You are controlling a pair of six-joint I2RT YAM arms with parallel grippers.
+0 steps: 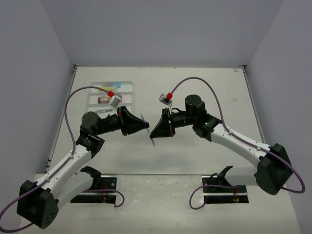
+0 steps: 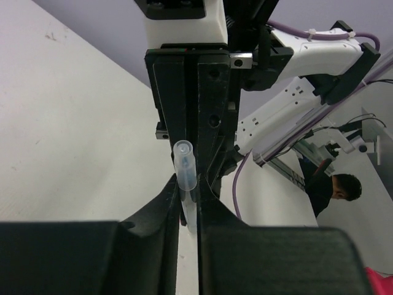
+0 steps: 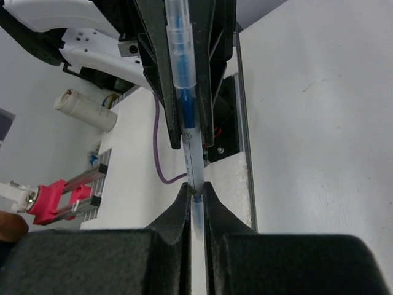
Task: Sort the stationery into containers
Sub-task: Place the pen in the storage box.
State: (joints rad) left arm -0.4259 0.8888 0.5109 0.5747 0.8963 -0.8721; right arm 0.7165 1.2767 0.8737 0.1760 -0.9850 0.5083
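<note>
A slim pen (image 1: 147,130) with a clear barrel and blue core hangs above the middle of the table, held between both arms. My left gripper (image 1: 145,124) is shut on its capped upper end (image 2: 183,165); in the left wrist view the left gripper (image 2: 189,203) pinches it. My right gripper (image 1: 152,135) is shut on the lower end; in the right wrist view the right gripper (image 3: 196,195) clamps the pen (image 3: 185,86). The translucent tray (image 1: 128,88) lies at the far left, holding a yellow marker (image 1: 103,88) and a pink one (image 1: 104,99), partly hidden by the left arm.
Both arm bases (image 1: 97,184) sit on black plates at the near edge. Purple cables (image 1: 78,95) loop above each arm. Grey walls close the table on three sides. A person (image 2: 341,186) shows beyond the table in the left wrist view.
</note>
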